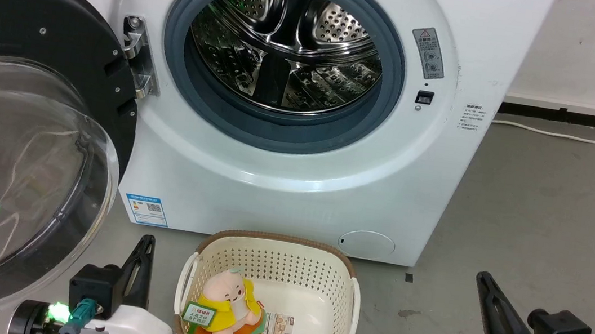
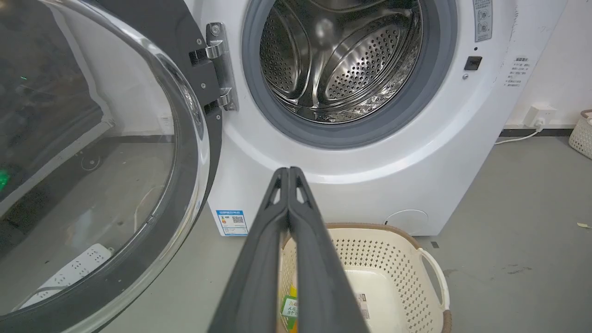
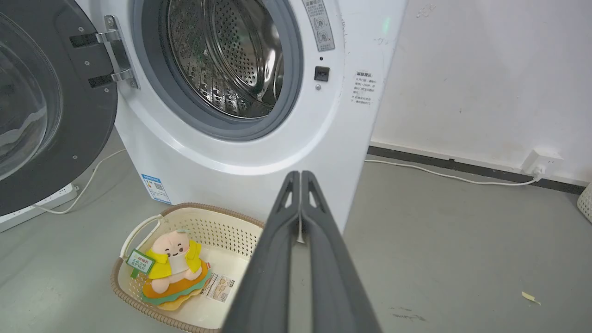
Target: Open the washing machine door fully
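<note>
Left: door (image 1: pixel 22 8) swung wide on its hinge, glossy black ring, bulging clear glass bowl. Near it left gripper (image 1: pixel 147 245), clamped shut, empty. Risk: lifting that arm could clip the glass and knock the door back. Cream perforated plastic basket (image 1: pixel 277 239), plush toy (image 1: pixel 226 308) inside, fronts white boxy washing machine (image 1: pixel 283 188). Far side, right gripper (image 1: pixel 483 283) clamped shut, empty.

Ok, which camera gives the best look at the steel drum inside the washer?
The head view: the drum faces it nearly straight on, with its whole round mouth in frame. The left wrist view is close but cuts off the top of the drum. The right wrist view sees it at a slant, with the top cropped too.
</note>
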Robot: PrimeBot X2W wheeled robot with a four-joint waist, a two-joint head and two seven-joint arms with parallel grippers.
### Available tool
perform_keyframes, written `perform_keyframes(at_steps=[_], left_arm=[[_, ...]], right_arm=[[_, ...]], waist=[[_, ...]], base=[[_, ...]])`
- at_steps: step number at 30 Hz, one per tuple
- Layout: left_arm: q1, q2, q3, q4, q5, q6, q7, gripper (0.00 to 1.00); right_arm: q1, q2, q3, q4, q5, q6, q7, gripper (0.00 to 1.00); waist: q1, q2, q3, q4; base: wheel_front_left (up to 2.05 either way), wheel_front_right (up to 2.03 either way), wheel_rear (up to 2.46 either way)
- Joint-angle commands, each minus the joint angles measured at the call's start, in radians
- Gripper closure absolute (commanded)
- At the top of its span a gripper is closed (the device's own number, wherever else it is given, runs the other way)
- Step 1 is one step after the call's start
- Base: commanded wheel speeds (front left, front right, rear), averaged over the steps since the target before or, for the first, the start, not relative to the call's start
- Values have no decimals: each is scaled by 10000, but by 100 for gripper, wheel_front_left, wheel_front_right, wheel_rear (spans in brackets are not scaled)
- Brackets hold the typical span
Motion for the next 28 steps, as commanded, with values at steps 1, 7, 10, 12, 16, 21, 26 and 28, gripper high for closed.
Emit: perform_keyframes(at_steps=[1, 7, 10, 12, 16, 21, 26, 28], left_arm=[[-140, -7, 44, -80, 101, -60, 78, 100], [-154, -16, 111, -151, 177, -95, 200, 100], [-162, -21, 144, -187, 216, -113, 261, 100], [-167, -25, 166, -211, 242, -124, 302, 100], [-171, -28, 187, -233, 266, -135, 340, 100], [-171, -28, 187, -233, 266, -135, 340, 100], [-171, -28, 187, -233, 266, -135, 340, 100], [-171, -28, 187, -233, 266, -135, 340, 100]], right_arm=[[-94, 39, 30, -89, -64, 7, 56, 100], [-119, 41, 53, -136, -114, 7, 178, 100], [-132, 42, 65, -159, -139, 8, 240, 100], [-140, 43, 72, -174, -156, 8, 281, 100], [-148, 43, 80, -189, -172, 8, 319, 100], [-148, 43, 80, -189, -172, 8, 319, 100], [-148, 43, 80, -189, -172, 8, 319, 100], [-148, 43, 80, -189, -172, 8, 319, 100]], waist=[[0, 0, 2, -2], [0, 0, 9, -12], [0, 0, 13, -18], [0, 0, 15, -21], [0, 0, 18, -25], [0, 0, 18, -25], [0, 0, 18, -25], [0, 0, 18, -25]], base=[[0, 0, 0], [0, 0, 0], [0, 0, 0], [0, 0, 0], [0, 0, 0], [0, 0, 0], [0, 0, 0], [0, 0, 0]])
